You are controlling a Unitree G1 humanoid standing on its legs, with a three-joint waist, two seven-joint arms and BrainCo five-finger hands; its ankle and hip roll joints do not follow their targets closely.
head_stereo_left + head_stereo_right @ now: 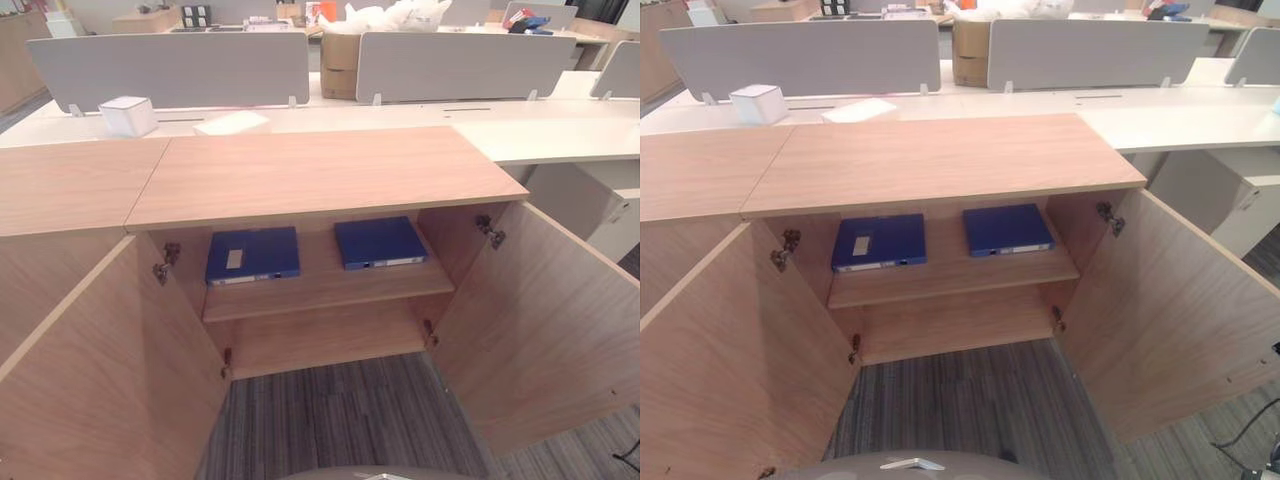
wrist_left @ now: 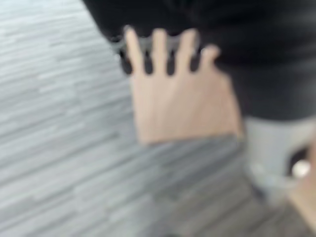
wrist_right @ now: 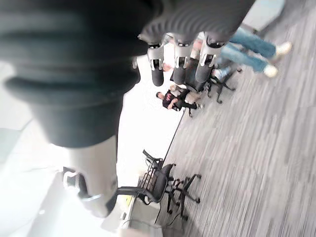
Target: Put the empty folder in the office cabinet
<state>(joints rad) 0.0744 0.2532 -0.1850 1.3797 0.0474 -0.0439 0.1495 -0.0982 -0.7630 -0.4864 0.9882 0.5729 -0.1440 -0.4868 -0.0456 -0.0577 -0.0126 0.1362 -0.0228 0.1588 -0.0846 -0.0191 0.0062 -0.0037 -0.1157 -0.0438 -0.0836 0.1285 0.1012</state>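
The wooden office cabinet (image 1: 320,175) stands in front of me with both doors swung wide, the left door (image 1: 100,380) and the right door (image 1: 540,320). Two blue folders lie flat on its upper shelf (image 1: 325,285), one on the left (image 1: 252,255) with a pale label on top and one on the right (image 1: 379,242). My left hand (image 2: 170,64) hangs over grey carpet near a wood-coloured panel, fingers relaxed and holding nothing. In its own wrist view my right hand (image 3: 180,64) also hangs with loose fingers and nothing in it.
Behind the cabinet run white desks with grey dividers (image 1: 170,70), a white box (image 1: 127,116) and a cardboard box (image 1: 340,65). The right wrist view shows office chairs (image 3: 163,182) on the carpet, a seated person and another person's legs (image 3: 252,47).
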